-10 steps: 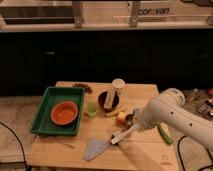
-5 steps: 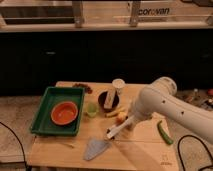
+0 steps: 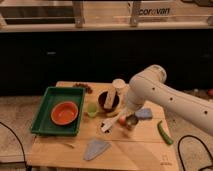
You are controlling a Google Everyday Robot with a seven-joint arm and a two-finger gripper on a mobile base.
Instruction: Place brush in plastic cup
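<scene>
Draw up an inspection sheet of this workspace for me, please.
Surface: wooden table, items spread across it.
Job's things: brush at the hand, near the table centre, not in the plastic cup, which stands upright beside the green tray.
Clutter: orange bowl in the tray; dark bowl; white cup; metal cup; green vegetable; grey cloth.
Grippers: hand well above the table, right of the plastic cup.
Cables: black cable left of the table.
Surroundings: dark cabinets behind.

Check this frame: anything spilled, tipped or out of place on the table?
Nothing is plainly spilled or tipped. The gripper is well above the table, between the upright plastic cup and the metal cup.
</scene>
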